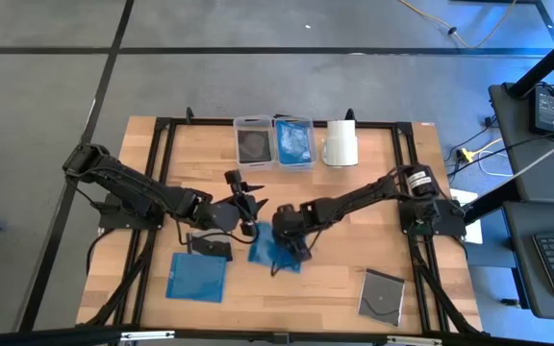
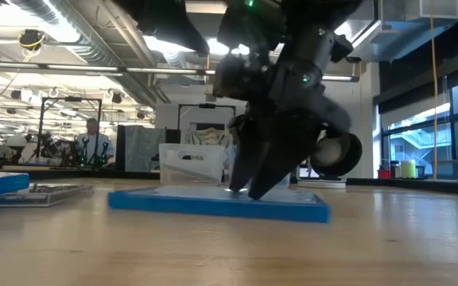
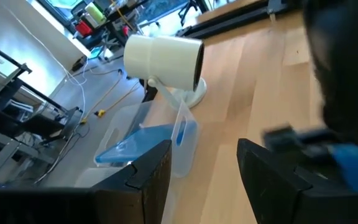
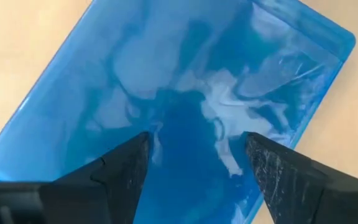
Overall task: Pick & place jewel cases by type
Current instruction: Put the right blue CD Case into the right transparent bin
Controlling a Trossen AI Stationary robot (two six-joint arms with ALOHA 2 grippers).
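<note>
Right gripper (image 1: 289,252), jaws spread, stands over the unlabelled translucent blue flat square plastic jewel case (image 1: 275,255) mid-worktop; left gripper (image 1: 248,207) nearby, jaws spread, empty.

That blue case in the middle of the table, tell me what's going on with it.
The right tool is down on the blue case lying flat mid-table, fingers apart and tips on its top, not gripping it yet. The left tool hovers empty just beside it, pointing toward the bins. At the back, one bin holds a dark case, the other bin a blue one. Another blue case and two dark cases wait on the table.
</note>
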